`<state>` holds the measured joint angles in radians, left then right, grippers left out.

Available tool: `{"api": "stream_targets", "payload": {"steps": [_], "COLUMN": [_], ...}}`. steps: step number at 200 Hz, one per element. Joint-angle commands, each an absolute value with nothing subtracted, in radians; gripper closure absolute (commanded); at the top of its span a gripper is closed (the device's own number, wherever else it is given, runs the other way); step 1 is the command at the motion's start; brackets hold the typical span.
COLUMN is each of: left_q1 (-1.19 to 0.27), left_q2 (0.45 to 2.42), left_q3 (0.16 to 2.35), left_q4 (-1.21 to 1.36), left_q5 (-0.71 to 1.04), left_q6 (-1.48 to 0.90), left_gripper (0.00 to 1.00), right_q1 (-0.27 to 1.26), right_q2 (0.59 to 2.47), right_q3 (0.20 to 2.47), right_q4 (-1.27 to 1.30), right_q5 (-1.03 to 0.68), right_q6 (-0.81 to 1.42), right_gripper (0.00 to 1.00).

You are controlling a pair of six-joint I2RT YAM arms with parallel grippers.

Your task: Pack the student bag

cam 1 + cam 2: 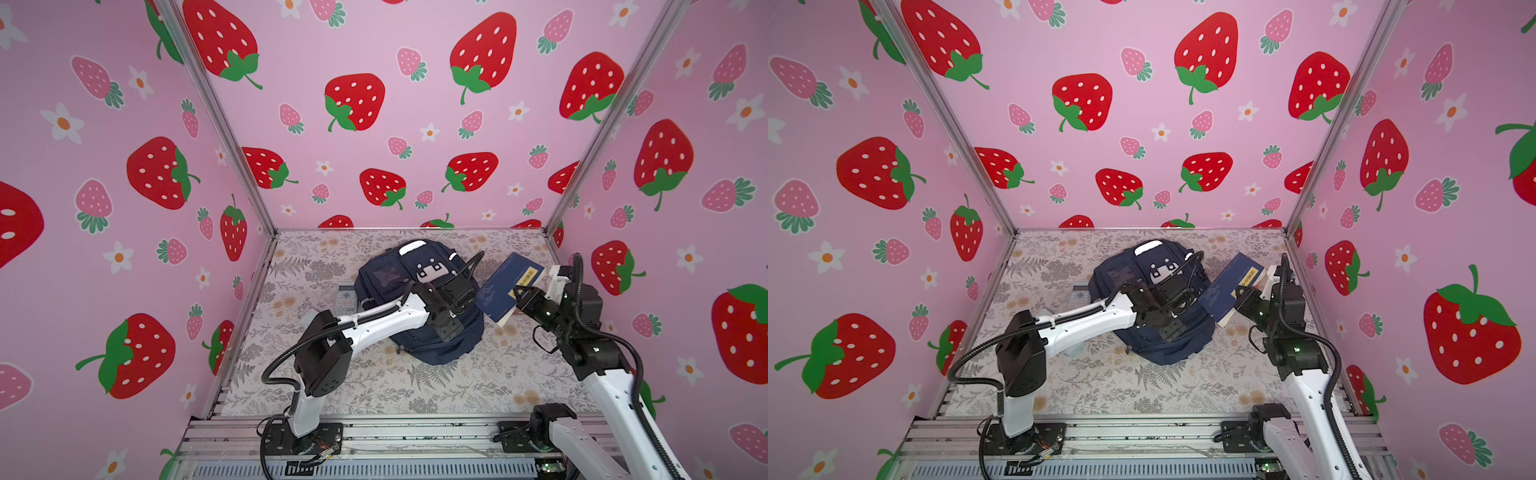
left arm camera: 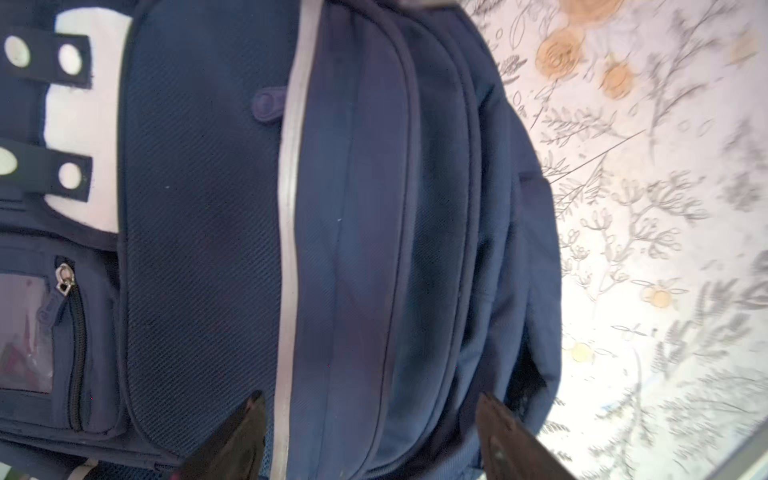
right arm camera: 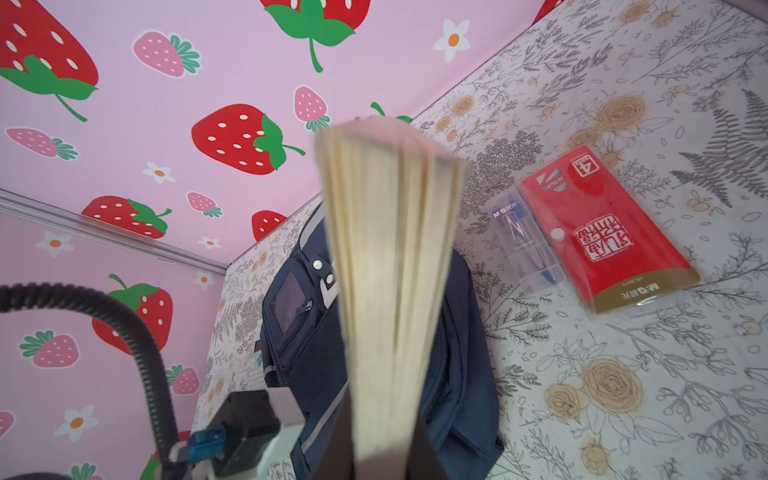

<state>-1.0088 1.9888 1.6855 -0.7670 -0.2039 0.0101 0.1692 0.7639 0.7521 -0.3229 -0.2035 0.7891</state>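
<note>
- Both top views are lit brightly and evenly; only faint, soft shadows are seen beside the backpack [image 1: 419,345] on the tablecloth [image 1: 457,386].
- The walls [image 1: 62,282] are stretched toward the picture corners (wide-angle distortion).
- In the left wrist view the tablecloth pattern is clear enough to make out its fine lines.
- In the right wrist view the book [image 3: 386,270] is rendered soft, being close to the lens, while the red packet [image 3: 602,232] is kept sharp.

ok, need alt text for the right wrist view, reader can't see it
The right gripper is shut on a thick book, seen edge-on with its cream page edges facing the camera. Behind it the navy student bag lies on the floral table, with a red stationery packet and a clear compass case side by side nearby; pink strawberry walls behind.
</note>
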Motion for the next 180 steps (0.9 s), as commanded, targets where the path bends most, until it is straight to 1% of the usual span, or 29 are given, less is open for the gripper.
{"api": "stream_targets", "payload": {"steps": [1,14,19,45,66,95,106,114,118,159,180], "left_q1": [-1.027,-1.028,-1.028,-1.028,-1.027,-1.023,-1.016,-1.010,-1.008,-0.977,-0.948], "left_q2": [2.050,2.079,2.082,2.083,2.100,2.132,2.134,2.128,2.123,2.003,1.918], "left_q3": [1.748,1.759,1.759,1.739,1.738,1.749,1.750,1.751,1.749,1.746,1.725], "left_q4": [-0.798,-0.787,-0.777,-0.713,-0.687,-0.690,-0.692,-0.695,-0.695,-0.687,-0.650], "left_q5": [-0.409,-0.429,-0.432,-0.418,-0.376,-0.346,-0.337,-0.332,-0.328,-0.256,-0.142], "left_q6": [0.049,0.028,0.022,0.004,0.008,0.032,0.034,0.030,0.027,-0.004,-0.021], "left_gripper": [0.29,0.38,0.40,0.48,0.57,0.77,0.88,0.93,1.00,1.00,1.00], "right_q1": [0.152,0.150,0.149,0.147,0.145,0.145,0.145,0.145,0.144,0.144,0.143], "right_q2": [0.739,0.727,0.721,0.706,0.698,0.689,0.679,0.676,0.676,0.667,0.646], "right_q3": [0.736,0.727,0.723,0.713,0.711,0.732,0.739,0.749,0.756,0.800,0.785], "right_q4": [-0.327,-0.326,-0.348,-0.365,-0.374,-0.405,-0.413,-0.421,-0.426,-0.464,-0.452], "right_q5": [-0.235,-0.237,-0.234,-0.239,-0.238,-0.236,-0.232,-0.229,-0.229,-0.253,-0.303], "right_q6": [0.778,0.775,0.775,0.774,0.771,0.757,0.755,0.751,0.746,0.718,0.727], "right_gripper": [1.00,1.00,1.00,1.00,1.00,1.00,1.00,1.00,1.00,1.00,1.00]}}
